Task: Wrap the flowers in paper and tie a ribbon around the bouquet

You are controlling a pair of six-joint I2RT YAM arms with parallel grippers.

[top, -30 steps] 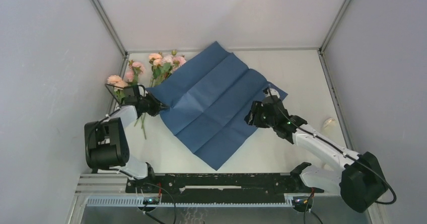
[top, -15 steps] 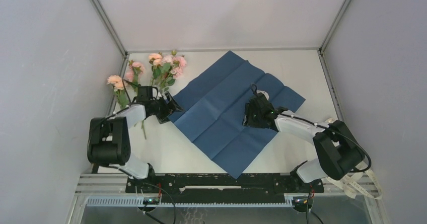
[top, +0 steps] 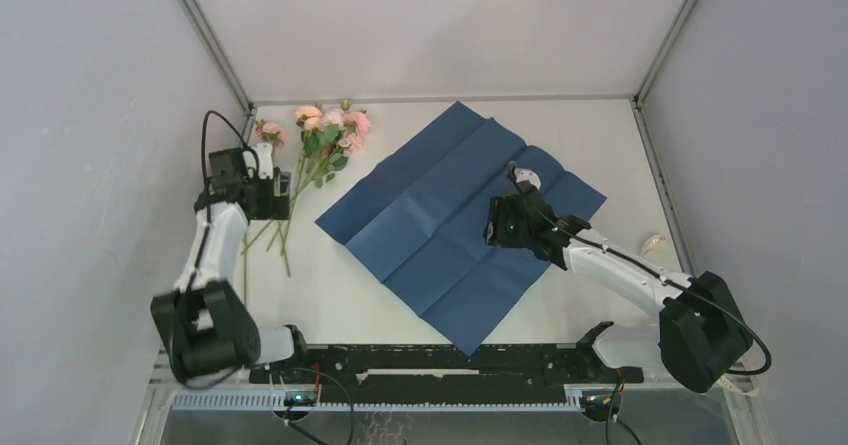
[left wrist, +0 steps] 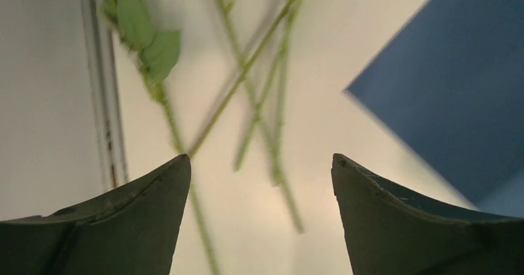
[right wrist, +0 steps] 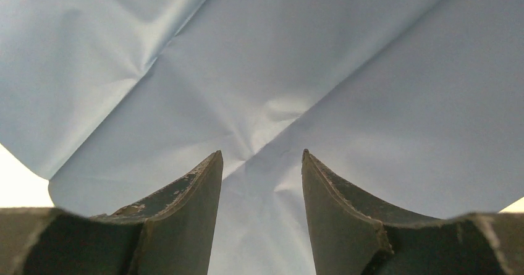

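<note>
The paper [top: 460,215] lies flat in the middle of the table, navy face up, with fold creases. The flowers [top: 325,135], pink roses on green stems, lie at the back left beside the paper's left corner. My left gripper [top: 278,187] hangs open over the stems [left wrist: 247,77], nothing between its fingers [left wrist: 148,213]; the paper's corner [left wrist: 457,89] shows to its right. My right gripper [top: 500,220] sits low over the paper's right half, open, with creased paper [right wrist: 259,71] under it that looks pale blue here. The ribbon [top: 655,243] is a small cream piece by the right wall.
Grey walls and metal frame posts close in the table on the left, back and right. A metal strip [left wrist: 102,102] runs along the left table edge next to the stems. A black rail [top: 440,360] with both arm bases crosses the near edge.
My left gripper has let go of the paper's left corner, opened wide and swung back-left over the flower stems. The paper slid right and settled flat. The right gripper stayed over the paper.
</note>
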